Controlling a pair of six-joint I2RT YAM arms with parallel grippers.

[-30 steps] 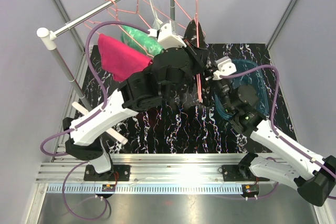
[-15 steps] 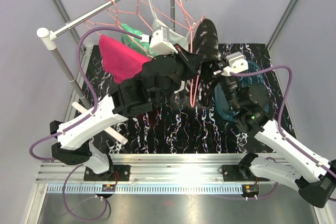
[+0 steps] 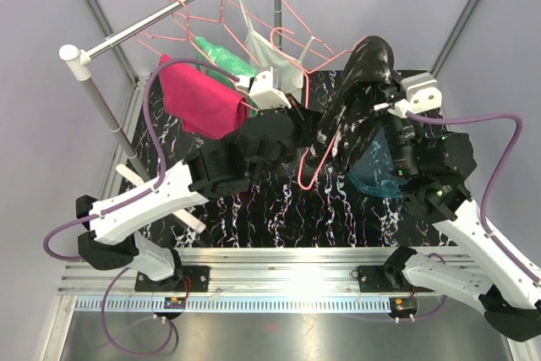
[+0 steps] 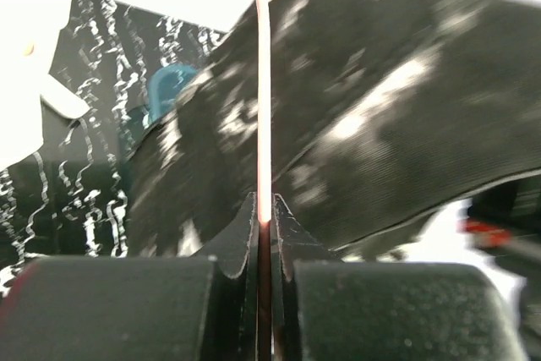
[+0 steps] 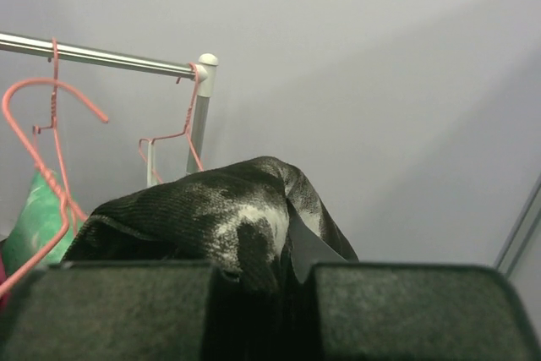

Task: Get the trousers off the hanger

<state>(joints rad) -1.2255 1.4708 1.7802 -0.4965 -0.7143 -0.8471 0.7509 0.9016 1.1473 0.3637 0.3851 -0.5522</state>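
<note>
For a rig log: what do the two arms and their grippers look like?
The left arm and right arm share white link shells and black joints. A purple cable loops along each. The left gripper and right gripper are matte black and grainy; a white camera box sits on each wrist.

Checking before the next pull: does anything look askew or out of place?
Yes. One pink hanger sits tilted below the rail, its wire pinched in the left gripper. The black trousers are bunched against it, held high in the right gripper. Nothing spilled.
</note>
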